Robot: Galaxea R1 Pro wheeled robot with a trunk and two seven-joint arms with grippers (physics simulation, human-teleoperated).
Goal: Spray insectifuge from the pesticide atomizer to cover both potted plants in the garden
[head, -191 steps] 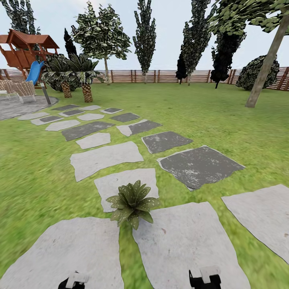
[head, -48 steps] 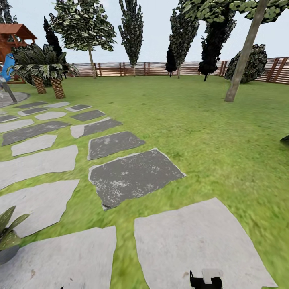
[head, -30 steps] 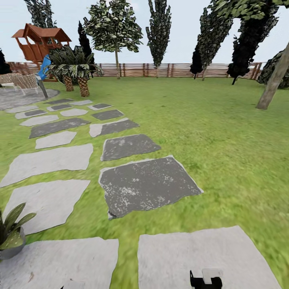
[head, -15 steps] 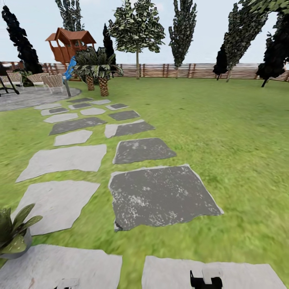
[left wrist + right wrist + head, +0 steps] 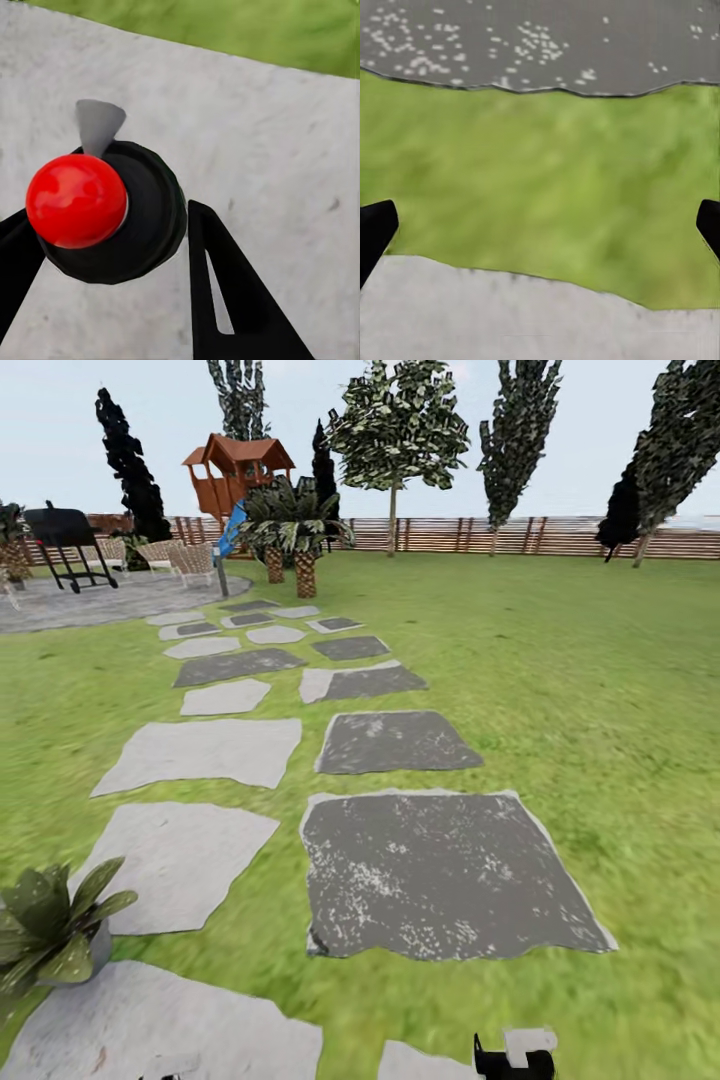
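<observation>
The pesticide atomizer is a black body with a red ball top and a grey nozzle. My left gripper is shut on it, a black finger on each side, above a pale stepping stone. One potted plant, a low rosette of speckled green leaves in a grey pot, stands at the lower left of the head view beside a pale stone. My right gripper is at the bottom edge of the head view. In the right wrist view the right gripper is open over grass, fingertips far apart.
Grey stepping stones run across the lawn toward a round paved patio with a black grill and chairs. Two palms, a wooden playhouse and a slatted fence stand at the back. Open lawn lies to the right.
The whole view has swung left: the stones, palms and playhouse slid rightward and the patio and grill came into sight. The potted plant stays at the lower left. The arms have kept their pose.
</observation>
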